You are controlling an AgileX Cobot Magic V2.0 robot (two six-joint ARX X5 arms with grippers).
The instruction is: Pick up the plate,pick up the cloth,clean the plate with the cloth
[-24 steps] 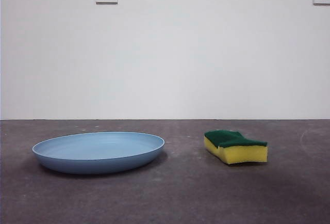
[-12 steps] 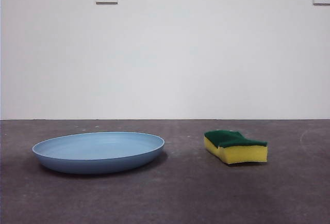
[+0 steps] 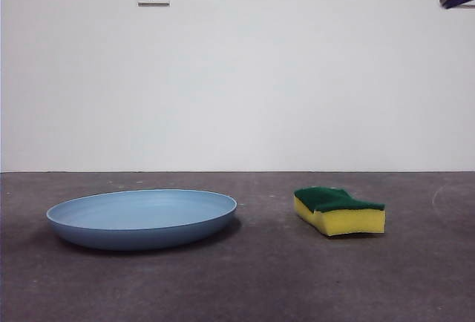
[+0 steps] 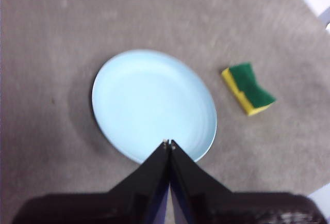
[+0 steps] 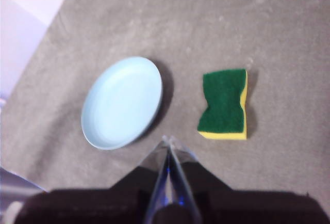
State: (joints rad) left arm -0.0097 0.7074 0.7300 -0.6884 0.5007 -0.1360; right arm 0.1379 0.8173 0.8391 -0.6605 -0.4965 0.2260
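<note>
Both grippers, left gripper point(image 4: 168, 143) and right gripper point(image 5: 168, 140), hang high, jaws together; plate point(image 3: 141, 218) and sponge point(image 3: 339, 211) lie apart on table point(image 3: 260, 277). Risk: shallow rim slips from pinch

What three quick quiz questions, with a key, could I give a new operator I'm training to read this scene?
1. True or false: the sponge lies on the plate.
2. Which face of the sponge is up: A yellow foam, B green scouring layer?
3. Fill in: both grippers, left and right, hang above the table with jaws ____.

Key: 1 false, it lies on the table apart from the plate. 2 B. 3 shut, holding nothing.
</note>
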